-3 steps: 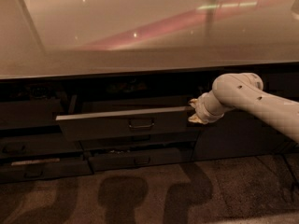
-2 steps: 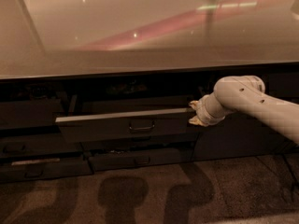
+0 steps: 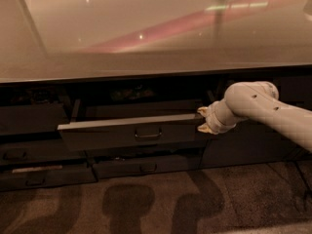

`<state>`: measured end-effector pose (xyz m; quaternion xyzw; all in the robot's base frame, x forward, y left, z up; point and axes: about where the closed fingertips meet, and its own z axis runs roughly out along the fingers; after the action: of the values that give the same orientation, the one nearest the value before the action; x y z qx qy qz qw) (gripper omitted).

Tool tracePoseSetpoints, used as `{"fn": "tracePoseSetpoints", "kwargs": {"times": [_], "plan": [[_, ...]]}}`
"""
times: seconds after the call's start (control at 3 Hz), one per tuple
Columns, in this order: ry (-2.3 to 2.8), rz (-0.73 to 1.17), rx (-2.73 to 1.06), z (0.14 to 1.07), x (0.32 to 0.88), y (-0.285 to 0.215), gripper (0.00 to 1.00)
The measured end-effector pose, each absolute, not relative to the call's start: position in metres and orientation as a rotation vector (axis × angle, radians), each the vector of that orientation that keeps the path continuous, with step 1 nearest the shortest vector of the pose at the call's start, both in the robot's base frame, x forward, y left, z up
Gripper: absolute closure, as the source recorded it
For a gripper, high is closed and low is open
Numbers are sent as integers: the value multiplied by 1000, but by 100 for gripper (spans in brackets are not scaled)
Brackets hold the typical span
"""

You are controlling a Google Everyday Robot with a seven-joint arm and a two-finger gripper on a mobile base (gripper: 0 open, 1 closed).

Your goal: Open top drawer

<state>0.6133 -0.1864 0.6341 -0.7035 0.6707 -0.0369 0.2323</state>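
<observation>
Bench (image 3: 146, 52) spanning full width, glossy top reflecting light. Carpeted floor (image 3: 146, 208) showing shadows. Arm (image 3: 273, 112) reaching in from right. Top drawer (image 3: 107, 133) sitting partly pulled out just under bench edge. Narrower drawer (image 3: 122, 168) lying shut beneath it. Gripper (image 3: 204, 121) sitting against top drawer's right end; clenched or released, cannot tell. Small handle (image 3: 148, 134) sitting centred on top drawer front.

Glossy counter (image 3: 146, 52) across the top, streaked with a pink reflection (image 3: 195, 23). Beneath it, dark cabinet (image 3: 253, 145) with top drawer (image 3: 131, 135) pulled out; gripper (image 3: 204, 120) at the drawer's right end. Below, floor (image 3: 263, 199) crossed by shadows (image 3: 126, 199).
</observation>
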Motion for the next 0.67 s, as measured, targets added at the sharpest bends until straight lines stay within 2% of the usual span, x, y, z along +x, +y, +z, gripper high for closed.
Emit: {"fn": "tracePoseSetpoints", "kwargs": {"times": [0.67], "plan": [[1833,-102,-1935,634,605,-187,100]]}}
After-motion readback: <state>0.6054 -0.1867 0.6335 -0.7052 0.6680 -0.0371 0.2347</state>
